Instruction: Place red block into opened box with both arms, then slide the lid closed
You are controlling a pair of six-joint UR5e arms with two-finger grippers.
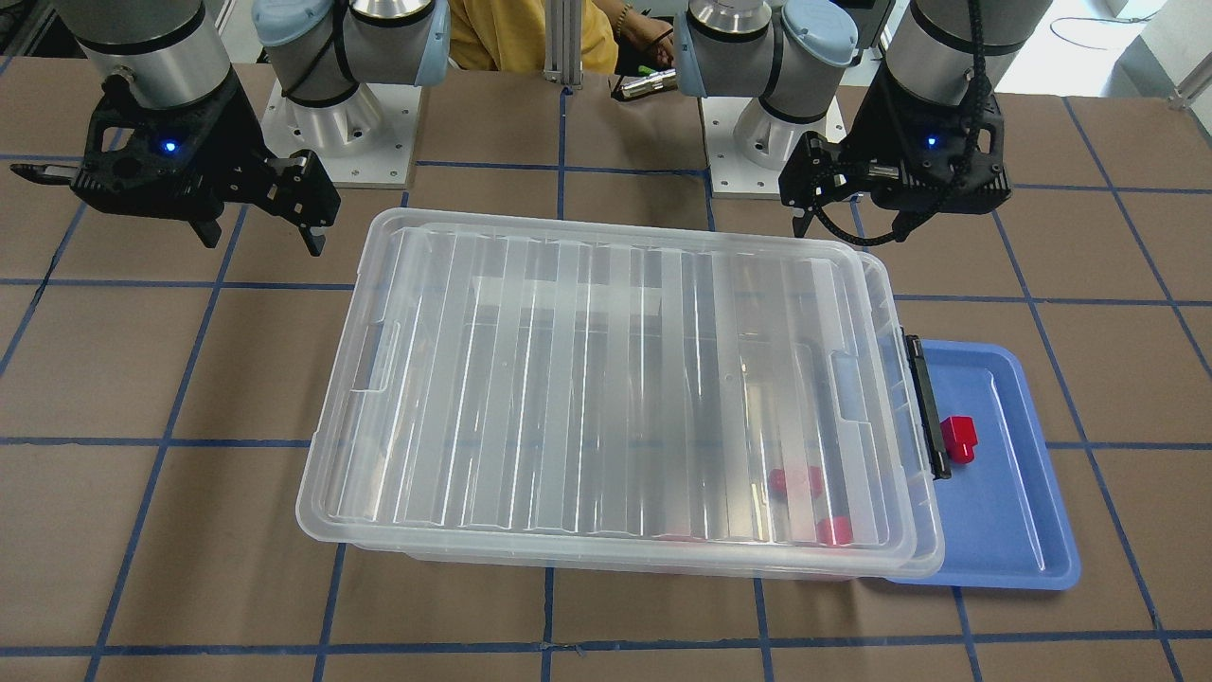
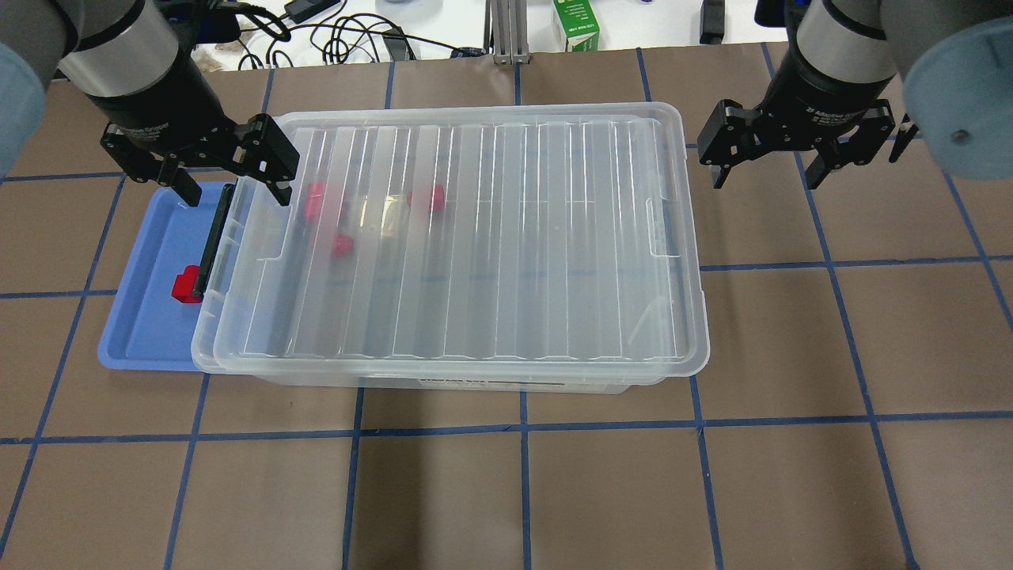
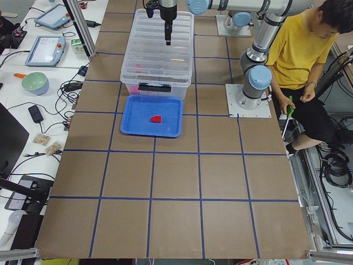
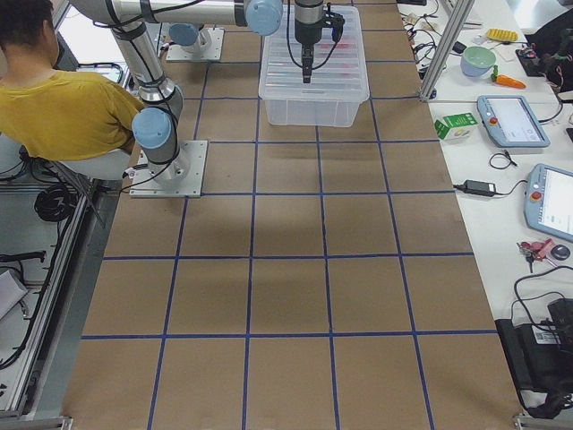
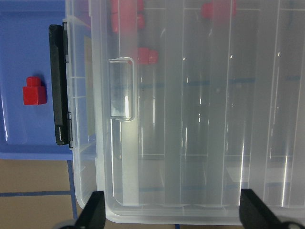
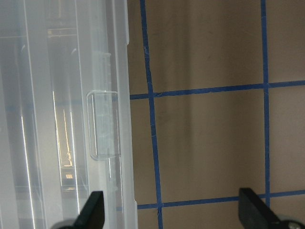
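The clear box (image 2: 202,331) stands mid-table with the ridged lid (image 2: 483,237) lying over nearly all of it. A narrow strip shows uncovered at the black latch (image 2: 212,241) end. One red block (image 2: 187,286) (image 1: 958,438) (image 5: 34,91) lies on the blue tray (image 2: 138,317). Three more red blocks (image 2: 316,199) show through the lid inside the box. My left gripper (image 2: 235,190) (image 5: 174,215) hangs open above the latch end's far corner, holding nothing. Open and empty, my right gripper (image 2: 764,176) (image 6: 174,215) hovers over the table just beyond the box's other end.
The blue tray (image 1: 1013,530) sits against the latch end, partly under the box. Cables and a green carton (image 2: 575,24) lie past the far table edge. A seated person in a yellow shirt (image 3: 298,49) is behind the arm bases.
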